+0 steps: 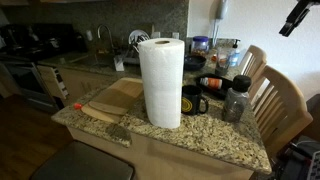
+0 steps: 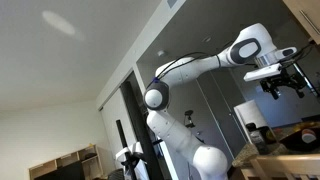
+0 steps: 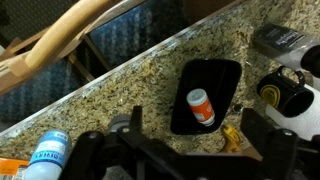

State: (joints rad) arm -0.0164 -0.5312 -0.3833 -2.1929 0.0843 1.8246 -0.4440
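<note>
Eyeing a small orange-labelled bottle [image 3: 201,106], sitting in the black tray [image 3: 225,75] on the granite counter [image 3: 120,85], below and to one side of the gripper [image 3: 192,135] with jaws spread wide and clutching nothing. Crowded down there: black mug [image 3: 288,95] just right of the tray, blue-labelled bottle [image 3: 47,152] off to the near left, wooden chair back [image 3: 70,35] past the counter's far edge. Real risk of toppling that light bottle or clipping the tray rim on an off-centre descent, and of knocking the mug or the tall paper towel roll [image 1: 160,70], seen in an exterior view, on a wide swing.
</note>
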